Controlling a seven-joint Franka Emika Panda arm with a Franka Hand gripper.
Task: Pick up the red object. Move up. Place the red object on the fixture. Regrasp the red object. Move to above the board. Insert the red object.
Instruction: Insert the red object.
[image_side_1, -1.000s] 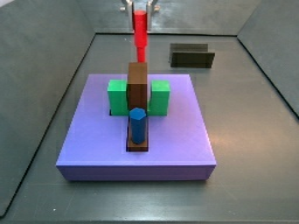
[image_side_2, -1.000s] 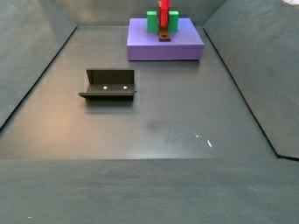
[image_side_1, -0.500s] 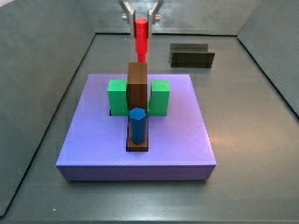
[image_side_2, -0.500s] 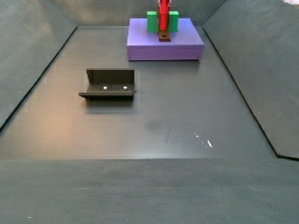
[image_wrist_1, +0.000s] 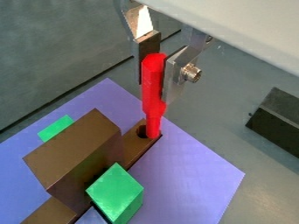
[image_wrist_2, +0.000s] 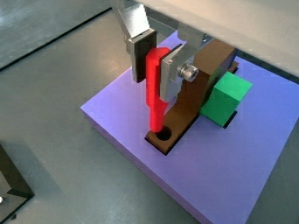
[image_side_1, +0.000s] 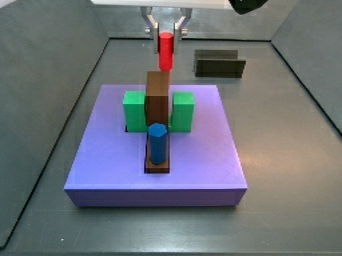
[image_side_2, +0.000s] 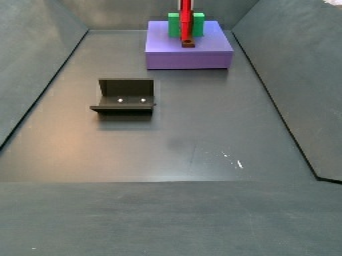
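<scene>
I see my gripper (image_wrist_1: 156, 54) clamped on the top of the red object (image_wrist_1: 153, 94), which hangs upright below it, its lower tip at a hole in the brown strip (image_wrist_2: 167, 136) on the board (image_wrist_2: 211, 178). The fixture (image_side_2: 124, 96) sits well apart.

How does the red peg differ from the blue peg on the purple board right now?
The red peg is bright red and looks longer; the blue peg is blue and looks shorter. The red peg is clamped between the fingers of the gripper, its lower end at a hole in the brown strip; the blue peg stands free, untouched. In a side view the red peg is behind the tall brown block, the blue peg in front. Both stand upright over the board.
</scene>
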